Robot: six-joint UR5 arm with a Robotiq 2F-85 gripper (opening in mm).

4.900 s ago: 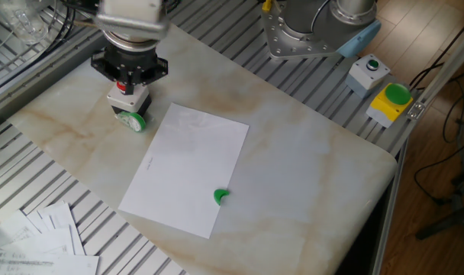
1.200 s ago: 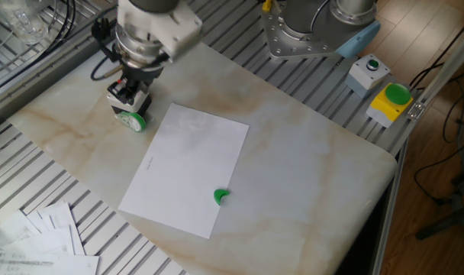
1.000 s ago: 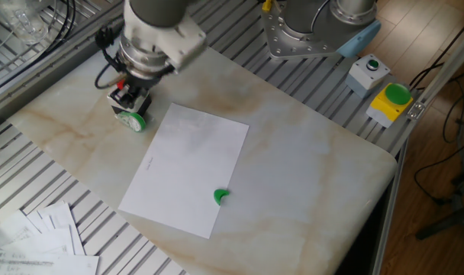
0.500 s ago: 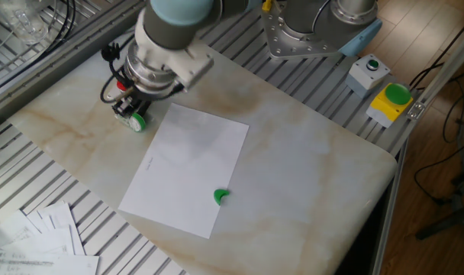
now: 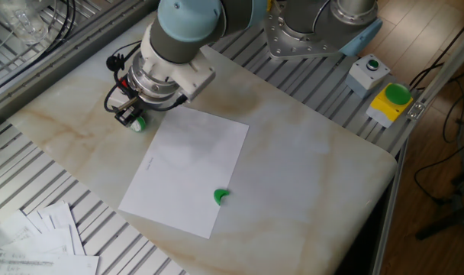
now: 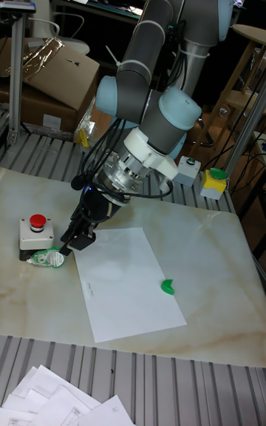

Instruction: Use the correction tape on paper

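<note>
The correction tape, a small clear dispenser with a green wheel, lies on the marble table left of the paper, just in front of the grey button box. In the fixed view its green wheel peeks out beside the tilted gripper. The gripper leans down to the left, its dark fingers apart and low over the table between the tape and the paper's far left corner. Nothing sits between the fingers. The paper lies flat and blank but for a small mark near its left edge.
A grey box with a red button stands right behind the tape. A small green crescent rests on the paper's right part. Printed sheets are fanned at the front left. Two button boxes sit at the table's far right.
The arm has turned its wrist, bringing the gripper down beside the tape. The tape and paper have not moved.
</note>
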